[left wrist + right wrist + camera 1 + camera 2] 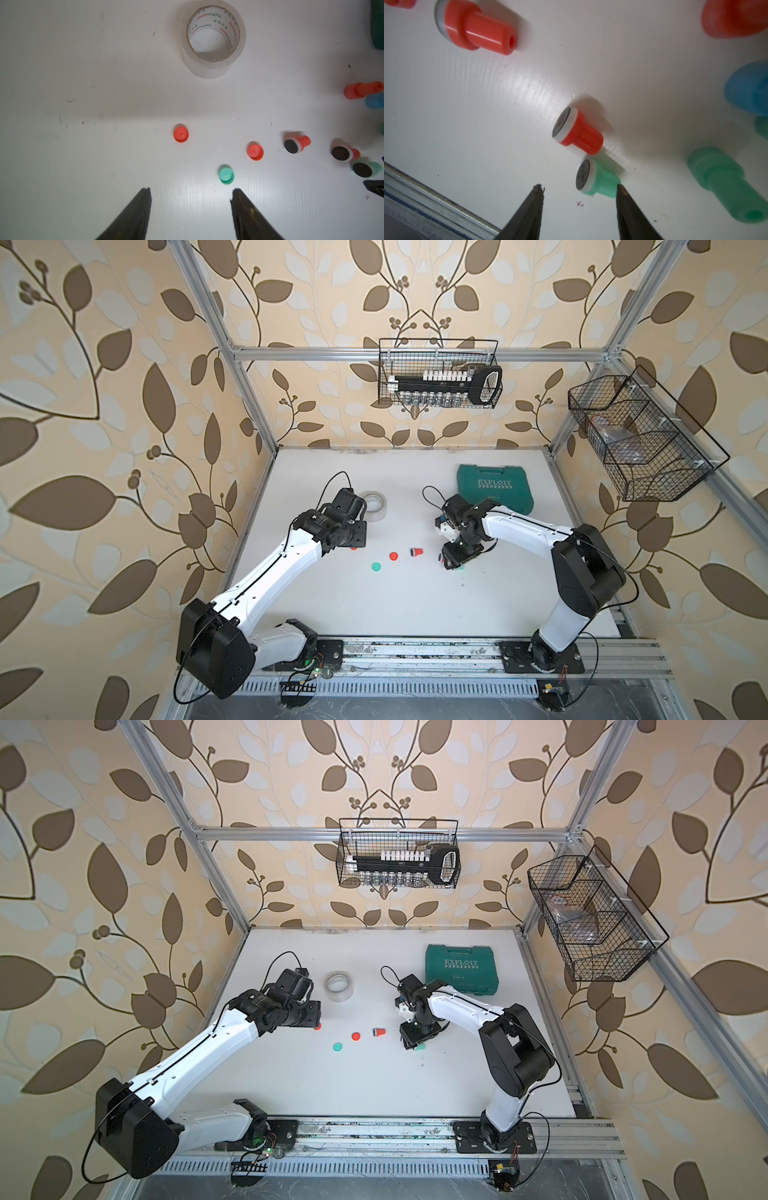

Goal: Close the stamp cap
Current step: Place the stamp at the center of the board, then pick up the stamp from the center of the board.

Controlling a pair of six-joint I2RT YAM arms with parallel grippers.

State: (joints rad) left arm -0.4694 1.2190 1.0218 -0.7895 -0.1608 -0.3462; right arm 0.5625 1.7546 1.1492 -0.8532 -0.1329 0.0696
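Green plastic marks the task's thing: a small green stamp (598, 178) lies on its side on the white table (415, 614) with its dark ink face uncovered. Just beside it is a red stamp (578, 132), also uncapped. In both top views the green stamp sits right of centre, mostly hidden beneath the right gripper (579, 186). That gripper's jaws stand apart and grasp nothing. One fingertip (623, 193) seems to touch the stem end, though the angle is too oblique to be sure. The left gripper (191, 189) is likewise spread and empty, near a green cap (226, 176) just below centre in the top views, well apart from the stamp.

To cap it well, the right gripper should probably pinch the narrow stem and stay off the inked face. The left gripper would take the matching cap by its rim and press it on straight.

A wire basket (438, 373) at upper centre holds a black rack of white and metal pieces. A second basket (640, 439) at the right holds clear bags. The green tool case (494, 487) is closed.
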